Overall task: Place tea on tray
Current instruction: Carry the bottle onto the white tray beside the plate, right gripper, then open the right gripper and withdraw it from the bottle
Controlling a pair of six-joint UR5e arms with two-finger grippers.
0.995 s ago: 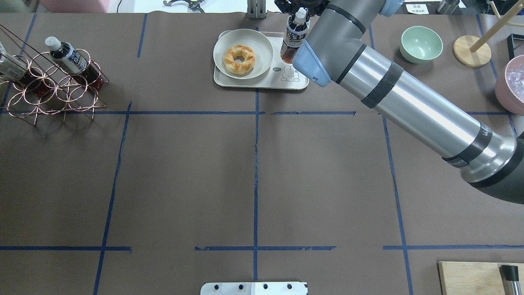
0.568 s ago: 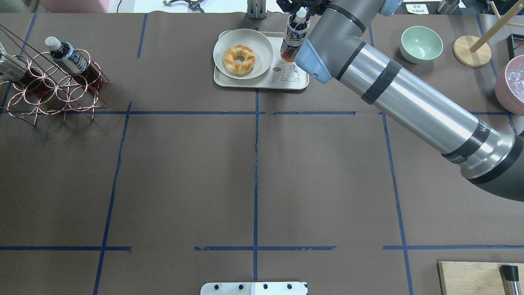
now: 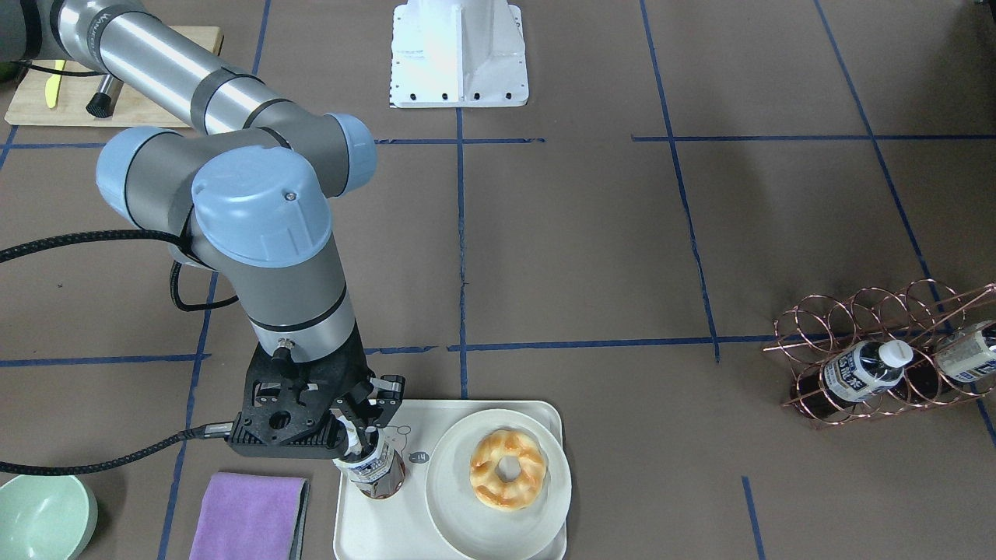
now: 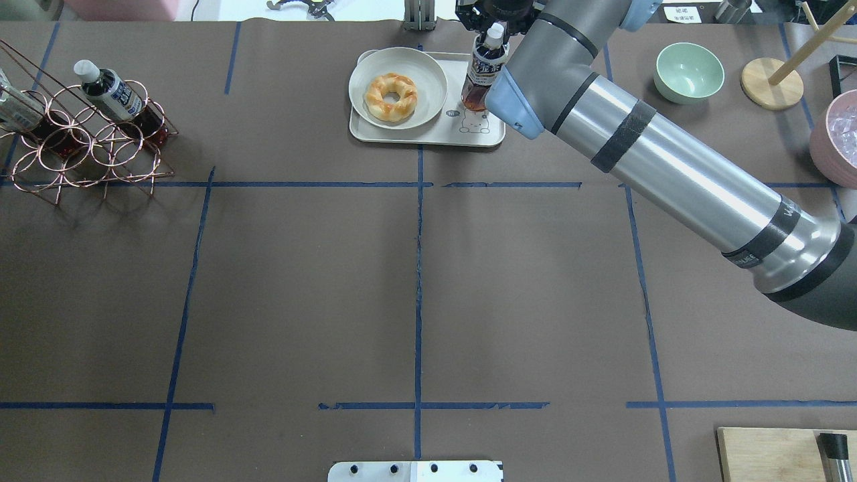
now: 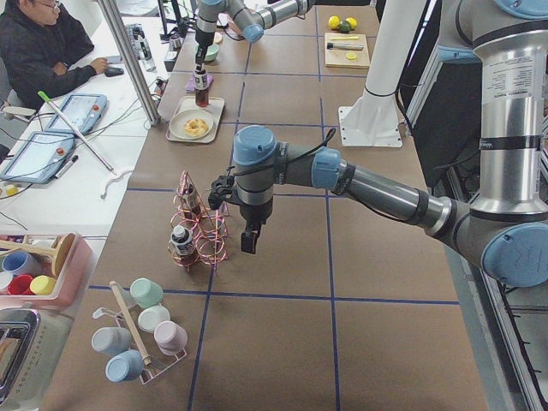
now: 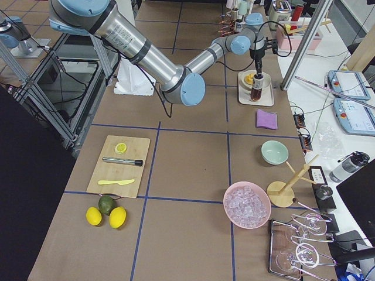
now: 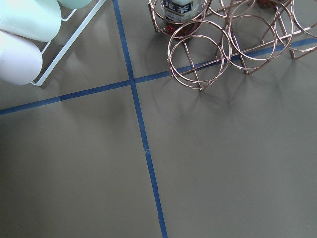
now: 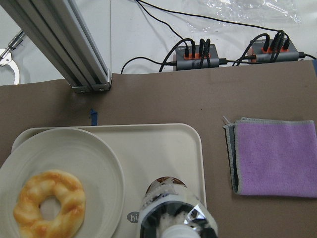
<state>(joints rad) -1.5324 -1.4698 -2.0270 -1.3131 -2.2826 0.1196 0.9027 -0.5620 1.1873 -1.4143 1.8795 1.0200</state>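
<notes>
On the tray (image 4: 402, 136), crowded by the plate (image 4: 432, 72) at nine o'clock, the tea (image 4: 479, 77) is at the three o'clock end, right jaws clenched on its cap, and I fear it topples onto the plate if I release while it leans.

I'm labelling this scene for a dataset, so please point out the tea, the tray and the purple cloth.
tea (image 3: 375, 470): exterior front-facing view, on its label.
tray (image 3: 381, 533): exterior front-facing view, on the bare floor near its corner.
purple cloth (image 3: 247, 515): exterior front-facing view, on its middle.
</notes>
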